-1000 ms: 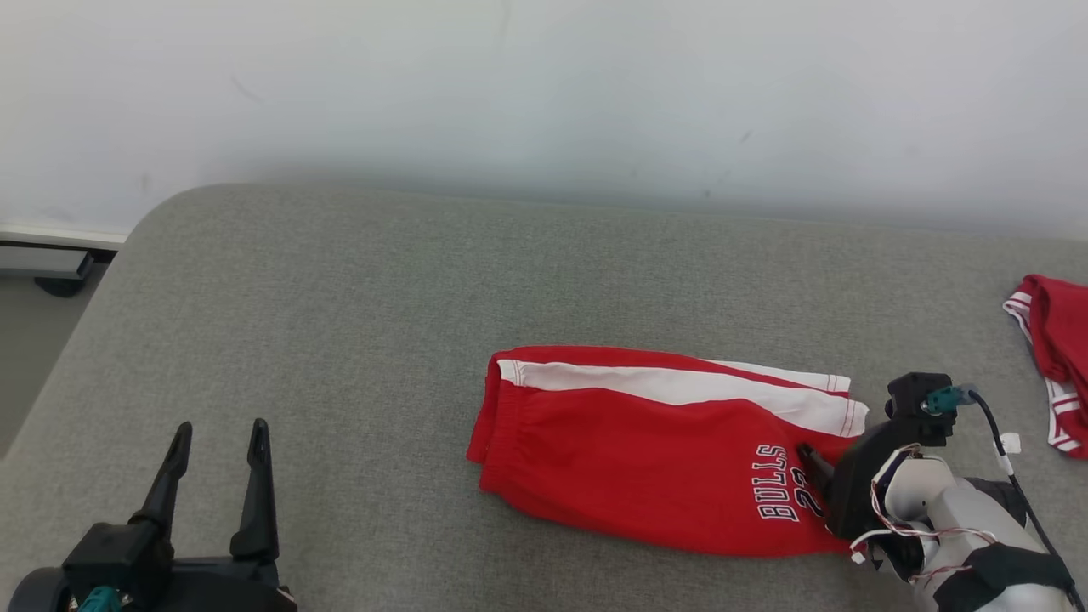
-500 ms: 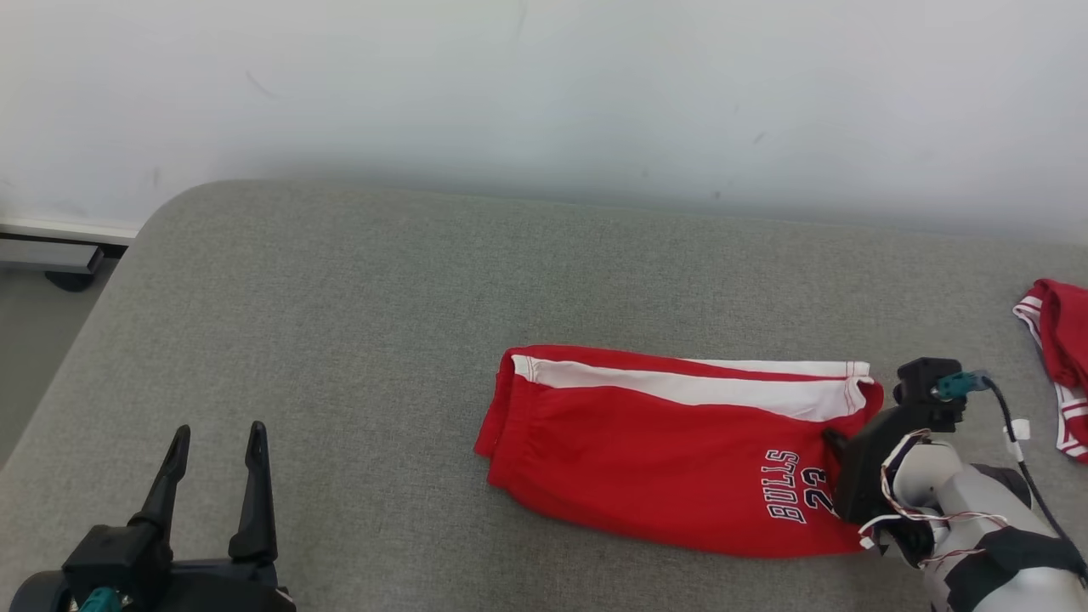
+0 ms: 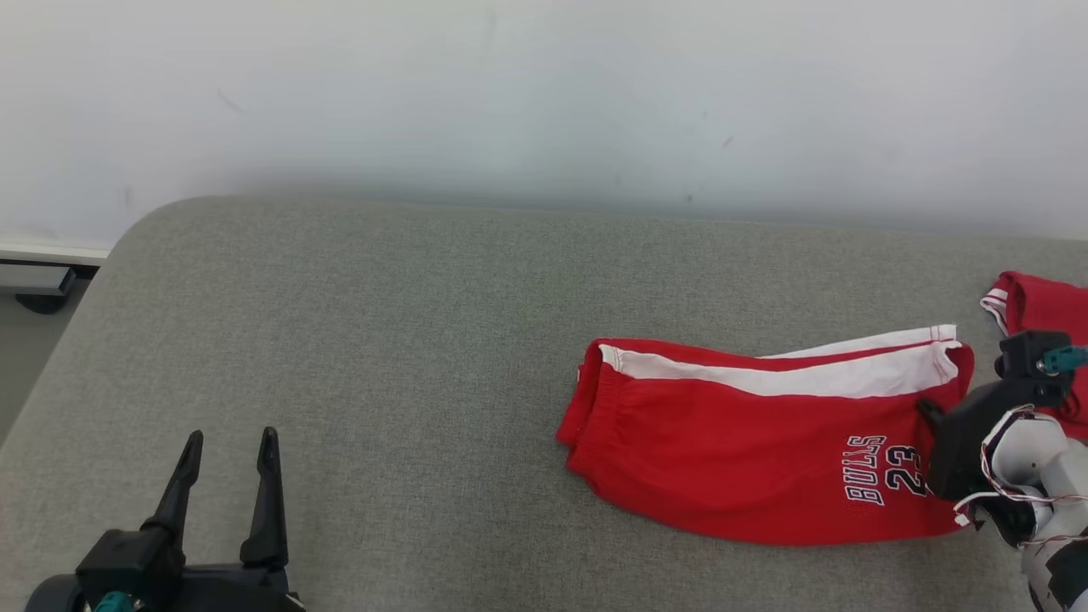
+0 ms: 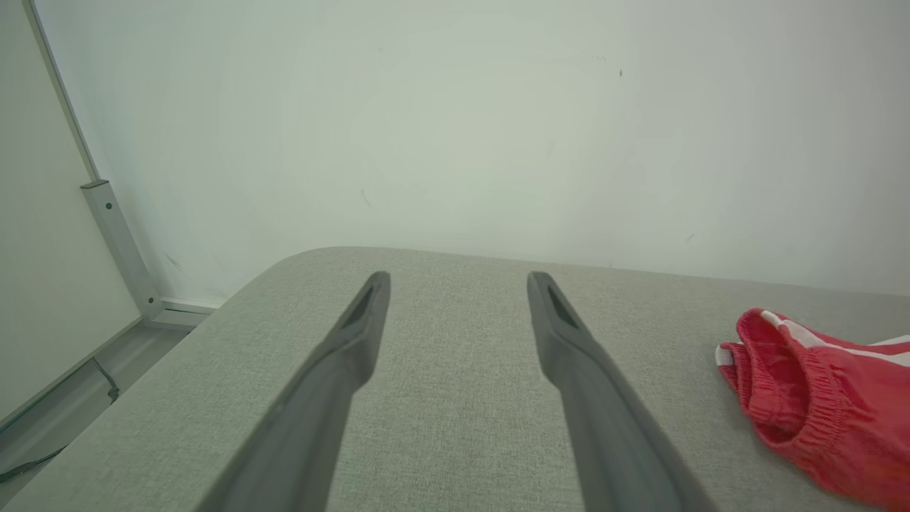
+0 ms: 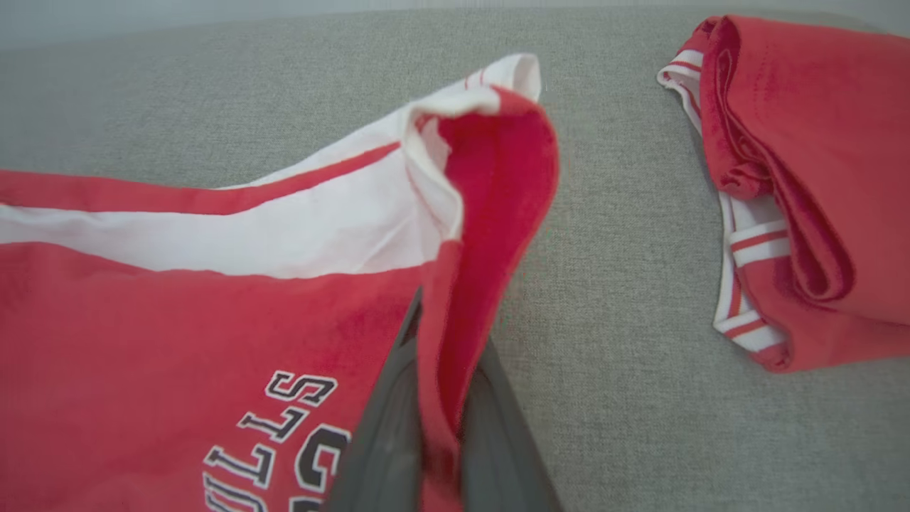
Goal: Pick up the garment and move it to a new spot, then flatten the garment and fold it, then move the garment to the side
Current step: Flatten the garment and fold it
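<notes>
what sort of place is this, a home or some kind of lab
Probably a bare test room, not a home: a grey fabric-covered surface against a plain white wall, a metal post at the wall, and red shorts laid out.

Left gripper (image 3: 233, 435), two long dark tapered fingers (image 4: 334, 370): parked well above the table, pointing forward, spread wide, clear gap from roots to tips, nothing against either inner face. Black wrist housing (image 3: 127, 557) directly behind the finger roots.

Right gripper (image 3: 928, 410), same dark fingers (image 5: 384, 434): closed tight, pinching the hem of the red-and-white fabric shorts (image 3: 748, 459); cloth drawn up between both fingers, tips mostly buried. Black wrist block (image 3: 969, 438) behind, loose red-and-white wiring (image 3: 986, 501) beside it, pale grey forearm (image 3: 1062, 476) further back.
</notes>
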You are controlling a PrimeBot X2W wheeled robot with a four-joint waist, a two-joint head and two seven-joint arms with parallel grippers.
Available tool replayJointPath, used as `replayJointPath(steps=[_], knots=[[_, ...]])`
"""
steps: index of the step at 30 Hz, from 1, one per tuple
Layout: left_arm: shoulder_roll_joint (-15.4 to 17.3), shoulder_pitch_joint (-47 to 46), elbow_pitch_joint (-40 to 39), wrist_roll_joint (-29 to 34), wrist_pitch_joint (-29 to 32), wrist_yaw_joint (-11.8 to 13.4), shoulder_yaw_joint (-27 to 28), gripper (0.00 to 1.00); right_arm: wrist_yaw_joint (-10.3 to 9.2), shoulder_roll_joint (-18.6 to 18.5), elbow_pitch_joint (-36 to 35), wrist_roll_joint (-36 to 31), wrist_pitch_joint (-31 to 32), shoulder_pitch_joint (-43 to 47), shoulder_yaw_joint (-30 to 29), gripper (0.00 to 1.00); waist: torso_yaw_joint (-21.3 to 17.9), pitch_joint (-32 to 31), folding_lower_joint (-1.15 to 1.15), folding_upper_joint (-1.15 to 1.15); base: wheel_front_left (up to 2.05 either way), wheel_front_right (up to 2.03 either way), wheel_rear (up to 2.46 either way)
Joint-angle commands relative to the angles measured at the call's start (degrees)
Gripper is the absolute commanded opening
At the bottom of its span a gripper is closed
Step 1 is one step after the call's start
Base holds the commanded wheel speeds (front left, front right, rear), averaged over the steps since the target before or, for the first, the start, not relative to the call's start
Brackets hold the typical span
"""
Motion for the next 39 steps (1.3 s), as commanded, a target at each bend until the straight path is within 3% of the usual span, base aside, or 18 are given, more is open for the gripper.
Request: replayJointPath(steps=[1, 17, 21, 39], knots=[[0.06, -0.32, 0.25, -0.38, -0.43, -0.01, -0.08, 1.0, -0.06, -0.43, -1.21, 1.79, 0.75, 0.65, 0.25, 0.0, -0.19, -0.03, 0.0, 0.0, 0.0, 0.0, 0.0], [-0.18, -0.81, 1.58, -1.3, -1.42, 0.0, -0.81, 1.0, -0.05, -0.2, -23.85, 27.12, 16.26, 5.58, 1.52, 0.0, 0.64, -0.47, 0.0, 0.0, 0.0, 0.0, 0.0], [-0.42, -1.03, 1.97, -1.56, -1.56, -0.11, -1.09, 1.0, -0.05, 0.14, -24.07, 26.95, 16.5, 4.82, 1.7, 0.0, 1.43, -0.27, 0.0, 0.0, 0.0, 0.0, 0.0], [-1.62, -2.53, 4.36, -2.48, -3.03, -0.52, -2.38, 1.0, -0.05, 8.23, -16.12, 24.27, 16.5, -2.47, 2.09, 0.0, 5.44, 1.21, 0.0, 0.0, 0.0, 0.0, 0.0]])
